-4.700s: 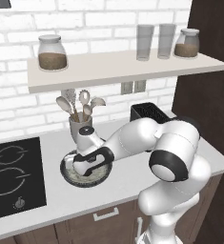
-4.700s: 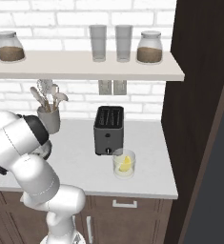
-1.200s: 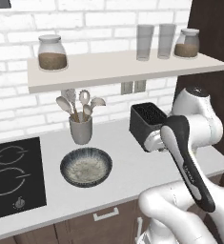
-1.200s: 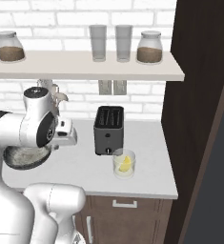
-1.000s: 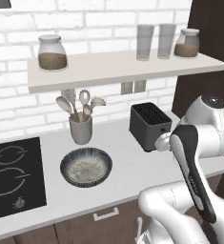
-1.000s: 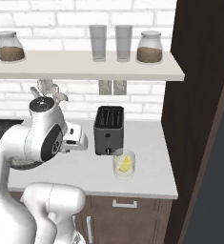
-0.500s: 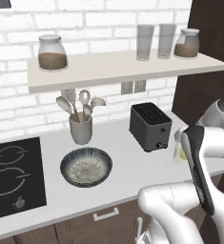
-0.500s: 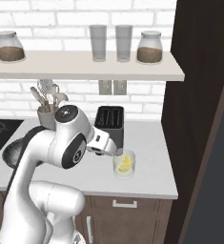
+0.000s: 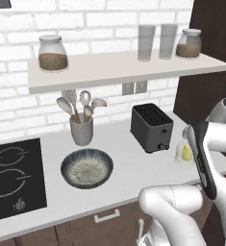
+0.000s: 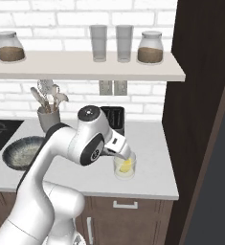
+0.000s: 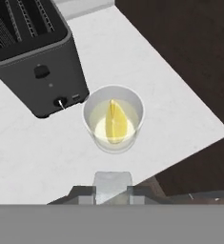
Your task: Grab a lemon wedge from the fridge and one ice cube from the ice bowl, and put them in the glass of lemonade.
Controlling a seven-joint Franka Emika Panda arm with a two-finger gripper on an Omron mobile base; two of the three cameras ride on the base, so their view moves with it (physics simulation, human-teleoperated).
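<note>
The glass of lemonade (image 11: 114,120) stands on the white counter just right of the toaster, and the lemon wedge (image 11: 115,123) stands upright inside it. My gripper (image 11: 112,191) hovers just short of the glass, shut on a pale, translucent ice cube (image 11: 112,181). From the right base view the gripper (image 10: 123,154) hangs right over the glass (image 10: 125,168). The ice bowl (image 9: 87,168) sits far to the left on the counter, near the cooktop. The glass (image 9: 184,153) is partly behind my forearm in the left base view.
A black toaster (image 9: 151,127) stands left of the glass. A grey utensil cup (image 9: 81,130) is behind the bowl. A shelf (image 10: 85,64) carries jars and two tall glasses. Dark cabinet wall (image 10: 200,95) bounds the counter on the right; the counter edge lies close in front.
The arm has swung right from the ice bowl, past the toaster, to above the glass, and the bowl is uncovered now. The glass and wedge have not moved.
</note>
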